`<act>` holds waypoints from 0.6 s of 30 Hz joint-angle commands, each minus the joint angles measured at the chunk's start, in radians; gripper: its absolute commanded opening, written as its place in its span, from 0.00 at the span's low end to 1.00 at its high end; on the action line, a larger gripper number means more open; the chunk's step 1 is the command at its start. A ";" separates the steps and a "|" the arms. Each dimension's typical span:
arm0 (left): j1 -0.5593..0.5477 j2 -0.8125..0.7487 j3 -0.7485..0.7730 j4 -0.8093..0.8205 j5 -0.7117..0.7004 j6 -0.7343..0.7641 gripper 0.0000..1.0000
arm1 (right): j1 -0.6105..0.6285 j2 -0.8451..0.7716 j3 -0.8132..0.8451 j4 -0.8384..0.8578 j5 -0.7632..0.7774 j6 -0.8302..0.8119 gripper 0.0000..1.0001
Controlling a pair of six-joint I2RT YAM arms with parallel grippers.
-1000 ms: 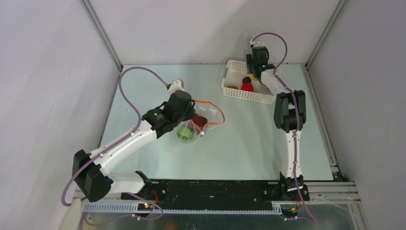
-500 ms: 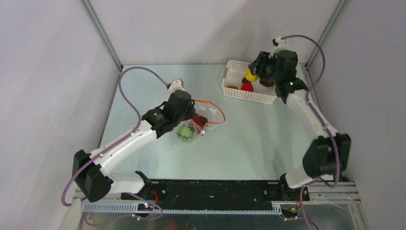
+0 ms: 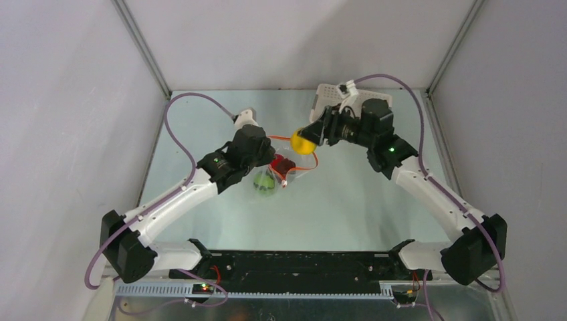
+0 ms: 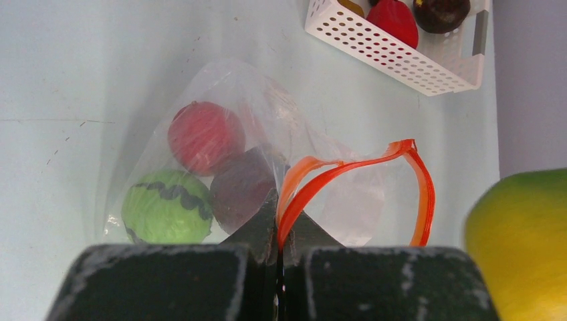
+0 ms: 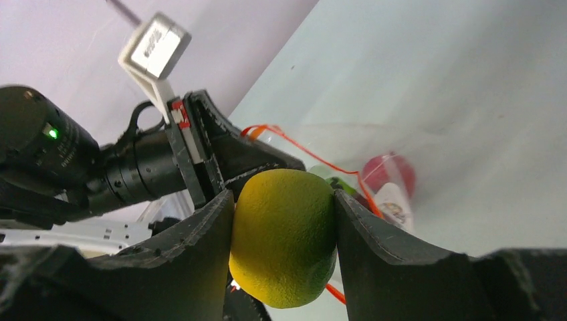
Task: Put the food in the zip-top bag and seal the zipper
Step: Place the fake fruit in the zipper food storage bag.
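The clear zip-top bag (image 4: 227, 100) lies on the table with a red ball (image 4: 204, 137), a green ball (image 4: 167, 207) and a dark maroon ball (image 4: 244, 190) of food inside. Its orange-red zipper (image 4: 421, 194) stands up as an open loop. My left gripper (image 4: 277, 224) is shut on one end of that strip. My right gripper (image 5: 284, 200) is shut on a yellow-green fruit (image 5: 284, 234) and hovers just right of the bag mouth, close to the left gripper (image 3: 264, 155). In the top view the fruit (image 3: 303, 142) hangs over the zipper loop. The slider tab is visible at the front corner of the loop.
The white perforated basket (image 4: 394, 50) stands at the back right and holds a red fruit (image 4: 394, 17) and a dark maroon fruit (image 4: 441, 10). In the top view the right arm partly covers the basket (image 3: 327, 97). Grey walls enclose the table.
My right arm has lifted the yellow-green fruit out of the basket and swung left and forward to the bag mouth. The left gripper and the bag have barely moved.
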 commanded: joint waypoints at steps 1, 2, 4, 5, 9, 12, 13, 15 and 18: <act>0.006 -0.044 -0.013 0.055 0.014 0.003 0.00 | 0.068 0.047 -0.013 0.048 -0.016 0.032 0.22; 0.005 -0.045 -0.016 0.055 0.015 0.002 0.00 | 0.082 0.055 -0.013 0.064 -0.013 0.033 0.23; 0.006 -0.051 -0.020 0.057 0.018 0.000 0.00 | 0.098 0.076 -0.013 0.085 -0.008 0.039 0.24; 0.006 -0.055 -0.022 0.057 0.019 -0.001 0.00 | 0.103 0.087 -0.013 0.085 0.009 0.039 0.25; 0.005 -0.059 -0.026 0.068 0.027 -0.004 0.00 | 0.139 0.112 -0.012 0.071 0.055 0.021 0.30; 0.004 -0.062 -0.027 0.067 0.031 -0.007 0.00 | 0.167 0.128 -0.012 0.064 0.103 0.006 0.38; 0.005 -0.064 -0.030 0.068 0.033 -0.008 0.00 | 0.171 0.130 -0.012 0.047 0.116 0.003 0.42; 0.005 -0.068 -0.037 0.072 0.033 -0.012 0.00 | 0.187 0.134 -0.013 0.025 0.138 -0.007 0.57; 0.006 -0.076 -0.043 0.076 0.033 -0.017 0.00 | 0.194 0.140 -0.013 0.019 0.139 -0.008 0.73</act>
